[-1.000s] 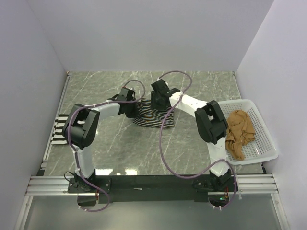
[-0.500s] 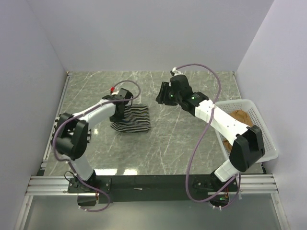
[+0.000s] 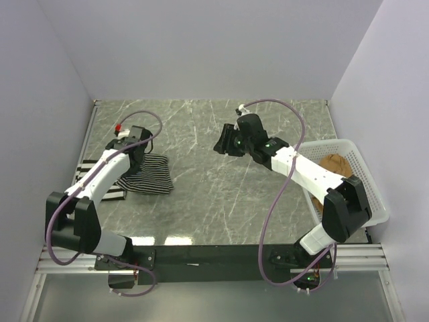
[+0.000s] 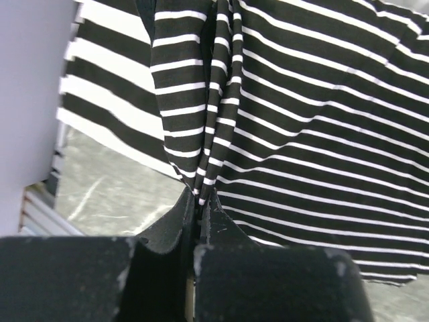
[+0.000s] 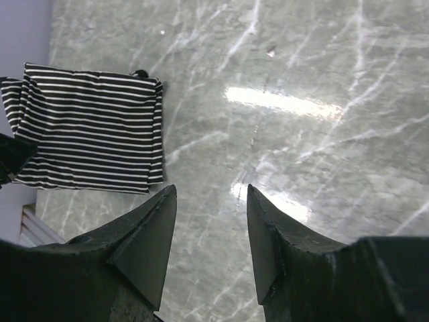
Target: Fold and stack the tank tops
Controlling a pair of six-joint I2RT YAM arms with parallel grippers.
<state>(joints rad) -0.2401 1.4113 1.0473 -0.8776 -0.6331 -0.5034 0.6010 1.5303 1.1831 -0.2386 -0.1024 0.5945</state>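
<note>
Left tool (image 4: pixel 198 206) clamped on folded thin-striped tank top (image 3: pixel 153 176) at bench (image 3: pixel 228 194) left side, partly over bold-striped tank top (image 3: pixel 90 180). Right tool (image 5: pixel 209 228) open, empty. We'd square edges first — release flat.

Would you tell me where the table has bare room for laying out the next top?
The marble between the thin-striped top and the basket is bare, under the right arm. The left edge is crowded.

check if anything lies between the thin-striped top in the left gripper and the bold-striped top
Nothing visible does. The left gripper, shut on the thin-striped top, holds it right beside the bold-striped top.
</note>
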